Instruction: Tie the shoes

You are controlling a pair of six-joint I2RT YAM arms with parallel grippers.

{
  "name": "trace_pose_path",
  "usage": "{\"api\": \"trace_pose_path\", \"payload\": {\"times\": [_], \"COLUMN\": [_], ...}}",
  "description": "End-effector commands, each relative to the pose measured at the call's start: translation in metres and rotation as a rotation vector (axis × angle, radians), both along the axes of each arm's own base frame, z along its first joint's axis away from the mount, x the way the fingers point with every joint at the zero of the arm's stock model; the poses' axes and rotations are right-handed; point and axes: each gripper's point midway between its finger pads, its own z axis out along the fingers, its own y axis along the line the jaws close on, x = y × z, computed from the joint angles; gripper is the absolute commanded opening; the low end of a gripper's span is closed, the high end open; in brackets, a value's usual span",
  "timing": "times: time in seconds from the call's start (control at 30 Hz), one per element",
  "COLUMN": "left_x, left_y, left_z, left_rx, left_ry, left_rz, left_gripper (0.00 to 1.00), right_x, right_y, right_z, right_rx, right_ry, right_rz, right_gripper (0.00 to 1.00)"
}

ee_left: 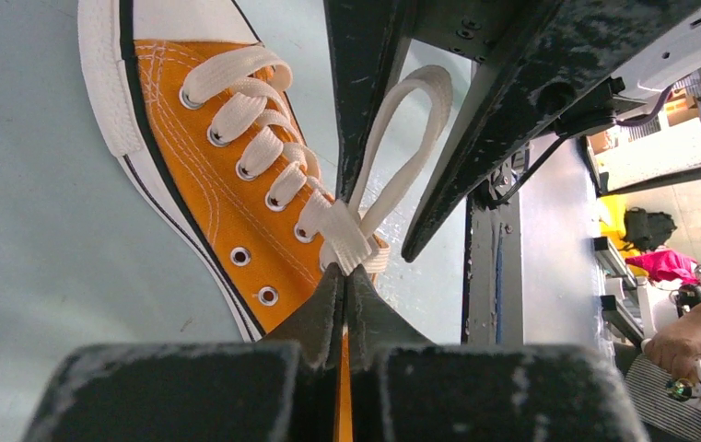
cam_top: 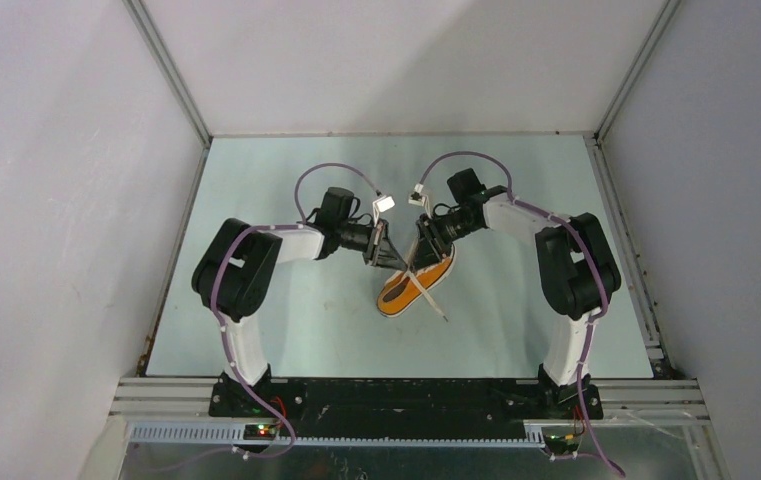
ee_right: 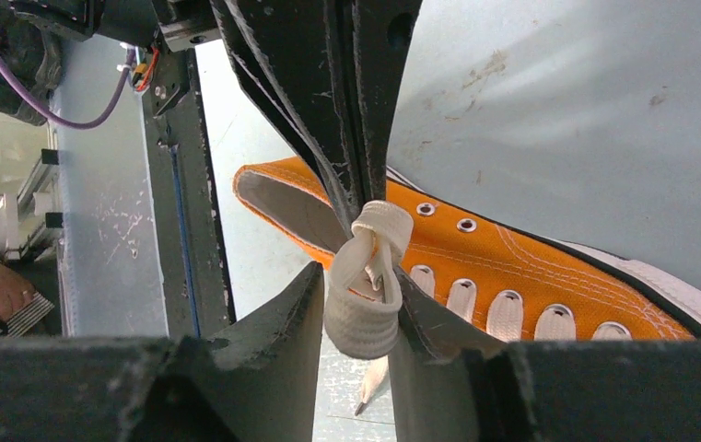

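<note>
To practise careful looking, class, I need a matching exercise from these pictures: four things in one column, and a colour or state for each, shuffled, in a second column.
Column one:
1 left gripper
2 right gripper
3 toe cap
4 table

Column two:
A pale blue-green
B open, a lace loop between its jaws
C shut on the lace
D white

Pairs: 1-C, 2-B, 3-D, 4-A.

L hand (ee_left: 346,274) tight, R hand (ee_right: 357,284) ajar
</note>
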Motion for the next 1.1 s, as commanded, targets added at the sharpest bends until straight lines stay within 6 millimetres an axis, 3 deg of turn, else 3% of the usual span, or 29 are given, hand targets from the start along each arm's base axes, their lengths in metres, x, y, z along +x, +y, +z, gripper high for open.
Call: {"api": "trace_pose_path", "payload": {"times": [0.0,0.23,0.47,0.53,0.6,0.63,0.77,0.97,1.07], "left_x": [0.006,0.003,0.002,0.001,0.0,0.0,-0.002,-0.009,-0.009], "left_y": [-0.004,-0.003,-0.003,-0.003,-0.003,-0.003,-0.009,-0.017,-0.016], "left_z": [0.023,0.022,0.024,0.025,0.026,0.028,0.034,0.029,0.022], "left_rx": [-0.043,-0.044,-0.047,-0.05,-0.054,-0.057,-0.079,-0.068,-0.046], "left_ry": [-0.044,-0.029,-0.028,-0.027,-0.034,-0.041,-0.077,-0.095,-0.105], "left_rz": [0.022,0.022,0.021,0.017,0.012,0.012,-0.012,-0.039,-0.046], "left_gripper": [0.0,0.0,0.0,0.0,0.12,0.22,0.35,0.36,0.29], "right_x": [-0.002,-0.002,0.0,0.002,0.005,0.005,0.006,0.009,0.012], "right_y": [0.005,0.007,0.006,0.006,0.004,0.003,0.002,0.002,-0.001], "right_z": [0.01,0.008,0.008,0.007,0.007,0.007,0.007,0.007,0.005], "right_rx": [0.031,0.009,-0.011,-0.024,-0.036,-0.041,-0.048,-0.062,-0.085], "right_ry": [-0.027,-0.047,-0.066,-0.077,-0.088,-0.091,-0.093,-0.095,-0.1], "right_rz": [0.002,-0.004,-0.014,-0.022,-0.032,-0.036,-0.045,-0.059,-0.079], "right_gripper": [0.32,0.2,0.0,0.0,0.0,0.0,0.0,0.0,0.0]}}
